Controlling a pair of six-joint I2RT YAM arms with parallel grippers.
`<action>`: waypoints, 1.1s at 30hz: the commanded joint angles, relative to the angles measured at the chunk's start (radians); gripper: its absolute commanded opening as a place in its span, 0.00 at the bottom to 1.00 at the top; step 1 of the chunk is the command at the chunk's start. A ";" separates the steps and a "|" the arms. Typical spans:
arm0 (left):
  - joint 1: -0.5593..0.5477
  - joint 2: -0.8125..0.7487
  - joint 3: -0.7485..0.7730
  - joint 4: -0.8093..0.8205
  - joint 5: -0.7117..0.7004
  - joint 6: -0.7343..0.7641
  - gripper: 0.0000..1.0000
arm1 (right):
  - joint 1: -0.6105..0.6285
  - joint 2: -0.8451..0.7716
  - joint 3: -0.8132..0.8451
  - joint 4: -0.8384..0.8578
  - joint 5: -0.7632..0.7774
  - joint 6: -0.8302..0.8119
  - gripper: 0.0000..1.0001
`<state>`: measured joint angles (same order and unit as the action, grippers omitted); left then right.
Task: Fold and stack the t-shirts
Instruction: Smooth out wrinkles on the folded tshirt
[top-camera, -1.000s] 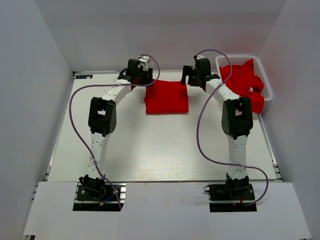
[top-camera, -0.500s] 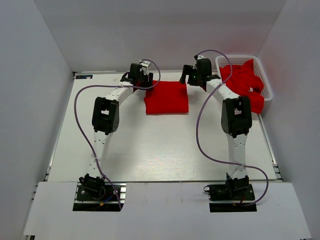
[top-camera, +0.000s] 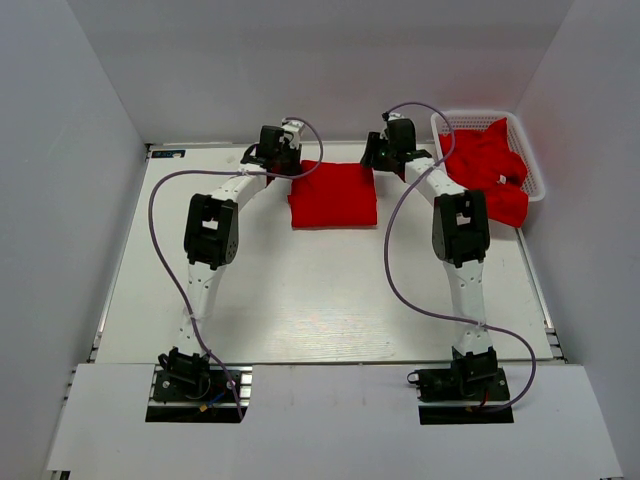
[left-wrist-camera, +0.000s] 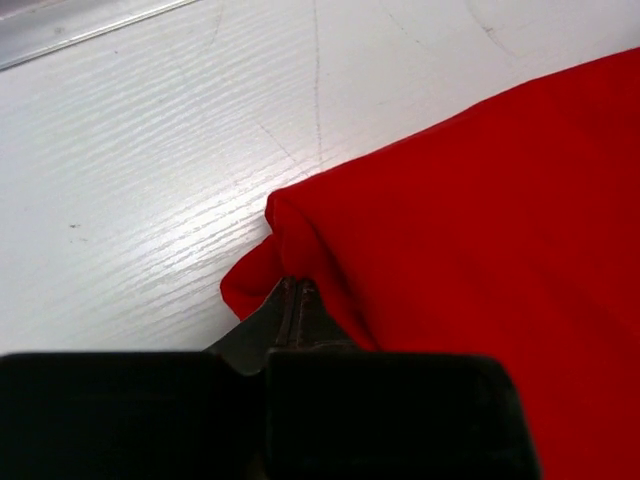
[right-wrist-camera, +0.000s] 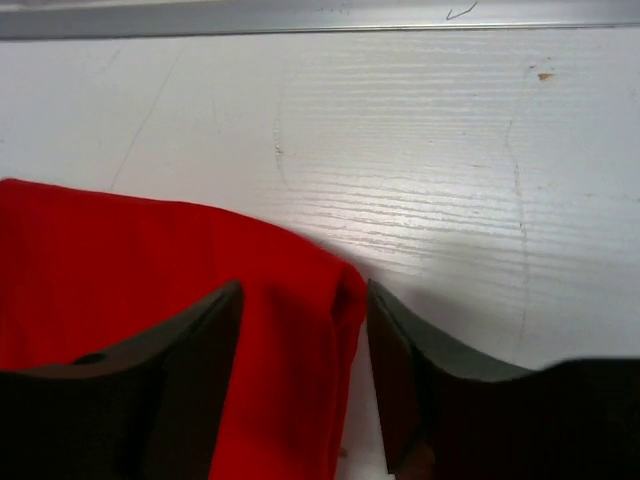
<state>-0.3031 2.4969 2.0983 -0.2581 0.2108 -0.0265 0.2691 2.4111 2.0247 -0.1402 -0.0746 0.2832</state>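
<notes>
A folded red t-shirt (top-camera: 333, 195) lies flat at the back middle of the table. My left gripper (top-camera: 288, 160) is at its far left corner, and in the left wrist view that gripper (left-wrist-camera: 291, 292) is shut on a pinch of the red cloth (left-wrist-camera: 480, 220). At the far right corner is my right gripper (top-camera: 379, 157). In the right wrist view its gripper (right-wrist-camera: 304, 300) stands open, its fingers (right-wrist-camera: 205, 330) straddling the shirt's corner (right-wrist-camera: 290, 290) without clamping it. More red t-shirts (top-camera: 487, 160) are heaped in the basket.
A white lattice basket (top-camera: 470, 115) stands at the back right corner, with red cloth spilling over its near rim. The table's metal back edge (right-wrist-camera: 300, 15) runs just beyond both grippers. White walls close in the table on three sides.
My left gripper has closed on the shirt's far left corner. My right gripper has shifted left onto the far right corner and its jaws have narrowed around it.
</notes>
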 joint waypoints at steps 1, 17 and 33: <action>-0.002 -0.029 -0.020 0.033 0.065 0.010 0.00 | -0.002 0.017 0.052 0.010 -0.014 0.010 0.50; 0.021 -0.283 -0.383 0.264 -0.172 -0.196 0.00 | -0.005 -0.021 0.003 0.040 -0.028 0.016 0.00; 0.039 -0.293 -0.374 0.197 -0.223 -0.145 0.00 | -0.016 -0.027 0.002 0.056 -0.016 0.001 0.00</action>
<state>-0.2825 2.2494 1.6829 -0.0185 -0.0177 -0.2020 0.2684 2.4298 2.0193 -0.1276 -0.0891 0.2993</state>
